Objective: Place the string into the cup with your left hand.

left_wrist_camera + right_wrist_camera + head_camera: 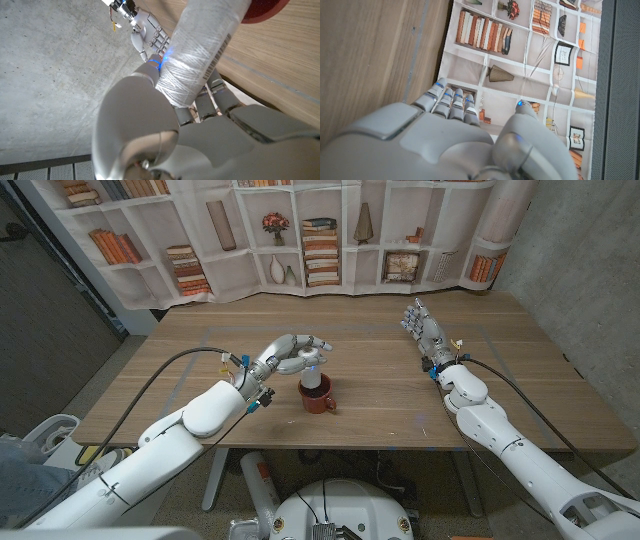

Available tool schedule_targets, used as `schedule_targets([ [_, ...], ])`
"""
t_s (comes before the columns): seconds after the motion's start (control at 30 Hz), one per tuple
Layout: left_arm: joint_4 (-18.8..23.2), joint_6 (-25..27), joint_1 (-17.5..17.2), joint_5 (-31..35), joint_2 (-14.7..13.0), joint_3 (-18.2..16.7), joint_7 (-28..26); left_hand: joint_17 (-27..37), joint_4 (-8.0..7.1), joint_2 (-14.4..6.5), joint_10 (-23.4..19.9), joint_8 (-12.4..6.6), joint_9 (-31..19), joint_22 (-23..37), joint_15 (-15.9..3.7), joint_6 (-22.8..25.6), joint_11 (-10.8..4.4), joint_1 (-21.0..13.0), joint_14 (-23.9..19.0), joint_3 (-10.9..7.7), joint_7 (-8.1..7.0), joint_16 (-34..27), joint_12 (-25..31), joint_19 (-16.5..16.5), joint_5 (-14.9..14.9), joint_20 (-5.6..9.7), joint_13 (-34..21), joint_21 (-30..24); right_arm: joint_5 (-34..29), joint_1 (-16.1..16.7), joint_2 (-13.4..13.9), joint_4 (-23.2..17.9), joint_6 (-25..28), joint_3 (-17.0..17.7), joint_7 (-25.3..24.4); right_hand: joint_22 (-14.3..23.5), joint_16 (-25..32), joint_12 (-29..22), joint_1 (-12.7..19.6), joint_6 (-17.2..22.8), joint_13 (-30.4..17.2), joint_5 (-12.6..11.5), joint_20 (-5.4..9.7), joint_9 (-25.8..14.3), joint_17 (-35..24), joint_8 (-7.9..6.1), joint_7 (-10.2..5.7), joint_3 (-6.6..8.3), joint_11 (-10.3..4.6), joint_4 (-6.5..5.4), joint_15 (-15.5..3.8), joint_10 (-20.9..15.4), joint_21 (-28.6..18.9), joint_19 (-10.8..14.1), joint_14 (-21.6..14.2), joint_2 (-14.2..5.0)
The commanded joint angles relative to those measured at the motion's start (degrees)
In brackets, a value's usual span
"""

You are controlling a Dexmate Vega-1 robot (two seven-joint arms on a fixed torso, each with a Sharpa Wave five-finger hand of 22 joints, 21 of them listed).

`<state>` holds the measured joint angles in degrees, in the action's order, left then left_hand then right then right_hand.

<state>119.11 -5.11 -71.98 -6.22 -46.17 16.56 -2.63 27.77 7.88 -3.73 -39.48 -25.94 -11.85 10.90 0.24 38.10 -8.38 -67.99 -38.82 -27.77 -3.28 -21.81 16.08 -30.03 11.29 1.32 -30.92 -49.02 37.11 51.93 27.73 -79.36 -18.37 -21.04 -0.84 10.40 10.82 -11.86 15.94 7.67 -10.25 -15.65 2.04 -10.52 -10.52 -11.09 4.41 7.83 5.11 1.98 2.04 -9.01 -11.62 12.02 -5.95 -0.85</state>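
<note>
Directly beneath your left robot hand [293, 355] sits the red cup [318, 397], and the white spool of string [311, 365] you grip already dips into its mouth. You are at the release: ease the fingers apart. Your right robot hand [423, 330] holds nothing, fingers spread.

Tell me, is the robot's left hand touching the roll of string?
Touching. In the left wrist view the left hand has its fingers wrapped around the white spool of string. The head view shows it holding the spool over the red cup.
</note>
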Motion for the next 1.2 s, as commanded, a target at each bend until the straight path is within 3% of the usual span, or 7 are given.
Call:
schedule_targets([
  [0.03,0.00,0.92,-0.48,0.42,0.29,0.52,-0.55,0.22,0.15,-0.66,-0.69,-0.10,-0.15,0.07,-6.79,0.44,0.11,-0.50,-4.17,-0.49,-0.09,0.10,-0.38,0.30,0.10,0.24,-0.17,-0.43,0.36,0.29,0.01,0.43,-0.14,0.12,0.41,0.18,0.11,-0.20,0.18,0.30,-0.32,0.13,0.16,-0.17,-0.21,-0.12,0.03,-0.06,-0.03,0.35,0.02,-0.68,-0.04,0.28,-0.61,-0.68],
  [1.2,-1.02,2.27,-0.51,0.18,1.33,1.46,-0.50,0.75,0.17,-0.41,-0.61,0.02,-0.17,-0.01,-6.70,0.70,-0.04,-0.21,-4.06,-1.05,-0.21,0.45,-1.16,0.96,0.09,0.19,-0.91,-1.25,1.09,1.22,0.73,0.14,0.28,0.69,0.58,0.17,0.07,-0.20,0.20,0.40,-0.32,0.26,0.18,-0.18,-0.22,-0.13,-0.06,-0.11,0.04,0.47,-0.02,-0.76,-0.01,0.27,-0.62,-0.82],
])
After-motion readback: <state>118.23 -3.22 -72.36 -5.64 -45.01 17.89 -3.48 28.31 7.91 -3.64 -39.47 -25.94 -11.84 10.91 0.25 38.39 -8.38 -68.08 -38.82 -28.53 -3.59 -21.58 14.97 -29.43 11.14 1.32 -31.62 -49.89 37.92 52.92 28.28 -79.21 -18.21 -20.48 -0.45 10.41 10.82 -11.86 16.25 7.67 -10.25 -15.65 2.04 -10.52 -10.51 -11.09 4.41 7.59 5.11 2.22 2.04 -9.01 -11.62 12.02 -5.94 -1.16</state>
